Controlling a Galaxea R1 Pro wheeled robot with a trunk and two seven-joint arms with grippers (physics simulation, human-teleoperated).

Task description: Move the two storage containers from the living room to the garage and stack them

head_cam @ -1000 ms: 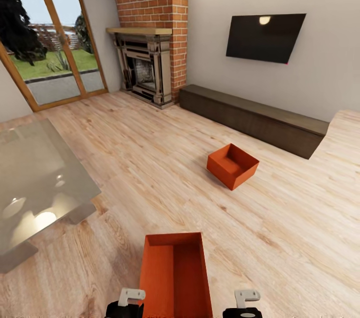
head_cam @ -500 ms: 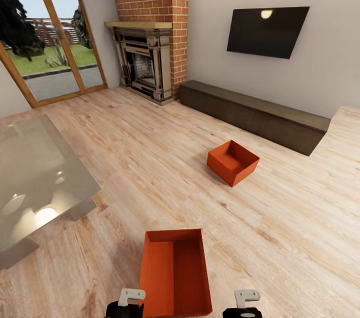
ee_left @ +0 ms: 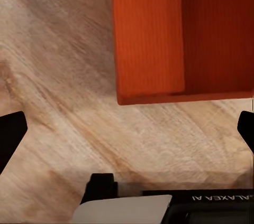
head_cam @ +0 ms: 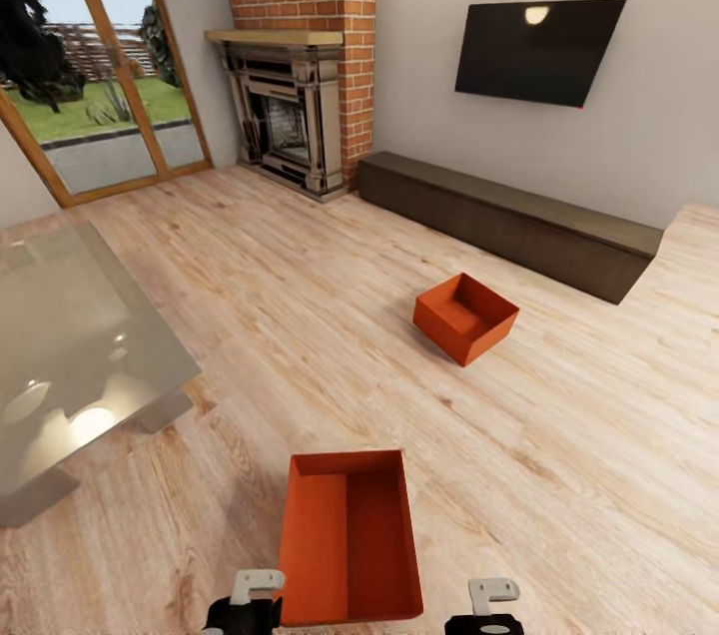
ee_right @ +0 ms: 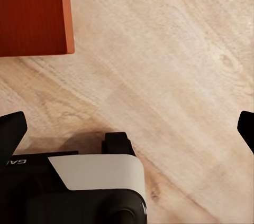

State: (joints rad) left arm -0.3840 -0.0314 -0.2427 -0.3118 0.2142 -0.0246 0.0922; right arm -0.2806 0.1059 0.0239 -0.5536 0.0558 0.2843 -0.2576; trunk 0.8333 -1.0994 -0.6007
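A: Where do the tools stand?

B: The left tool [head_cam: 245,605] and the right tool [head_cam: 489,607] sit low at the robot's front, one to each side of the near storage container [head_cam: 349,537]. In both wrist views the fingertips sit far out at the picture's sides with only plank between them, so I judge both spread and holding nothing.

A: Why flank it like that?

B: Probably to close in on its two long walls; the bin looks roughly as wide as the gap between them. Neither touches it. The left wrist view shows the near container's short wall [ee_left: 182,96] just ahead, and the right wrist view catches one corner [ee_right: 37,12].

A: And the other one?

B: The far storage container [head_cam: 465,317] rests skewed on the wood-plank floor [head_cam: 559,435], well apart, short of the long dark cabinet [head_cam: 504,221].

A: Room to move?

B: Open floor to the right and ahead. The glass desk [head_cam: 70,355] crowds the left side, its corner near the bin. Both bins remain in the living room.
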